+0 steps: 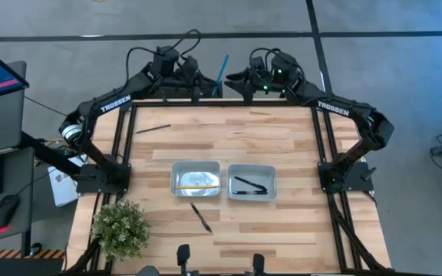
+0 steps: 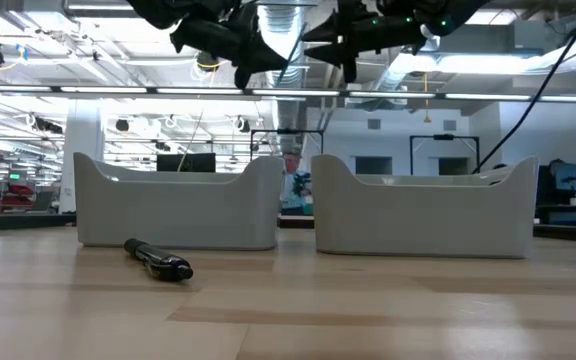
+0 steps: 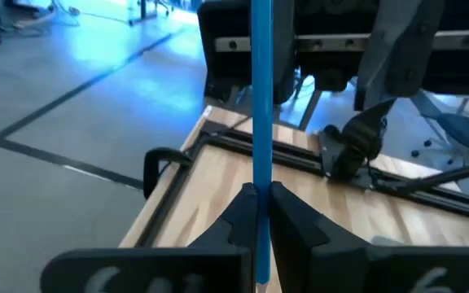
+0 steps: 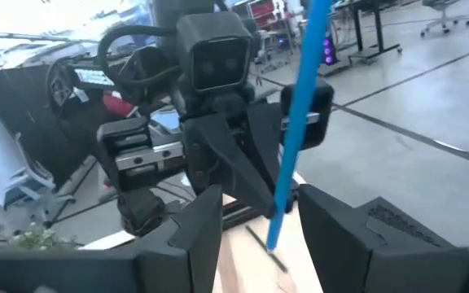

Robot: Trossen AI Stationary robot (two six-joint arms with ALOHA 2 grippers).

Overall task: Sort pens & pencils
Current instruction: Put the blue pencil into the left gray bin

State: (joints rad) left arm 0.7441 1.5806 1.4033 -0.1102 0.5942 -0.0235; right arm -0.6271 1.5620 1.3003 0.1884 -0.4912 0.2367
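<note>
The light blue pencil [image 1: 222,70] is up in the air over the table's far edge, held by my left gripper [image 1: 206,79], which is shut on it. My right gripper [image 1: 236,79] faces it, open. Its fingers [image 4: 210,212] stand just short of the pencil without touching. A yellow pencil [image 1: 196,185] lies in the left tray [image 1: 179,170]. Black pens [image 1: 250,184] lie in the right tray [image 1: 269,173]. One black pen [image 1: 201,217] lies flat on the table near the front, and a dull dark pencil [image 1: 152,128] lies at far left. My left gripper pinches the blue pencil between its two fingers [image 3: 236,213], on the shaft a little above its lower end [image 3: 260,183]. The fingers lie across the pencil. It is lifted clear, and most of its length sticks out past the fingertips [image 3: 262,89].
A potted plant [image 1: 120,226] stands at the table's near left corner. The two grey trays sit side by side mid-table, and in the low view the loose pen [image 2: 158,260] lies in front of the left tray [image 2: 178,205]. Bare wood lies to the right and at the front.
</note>
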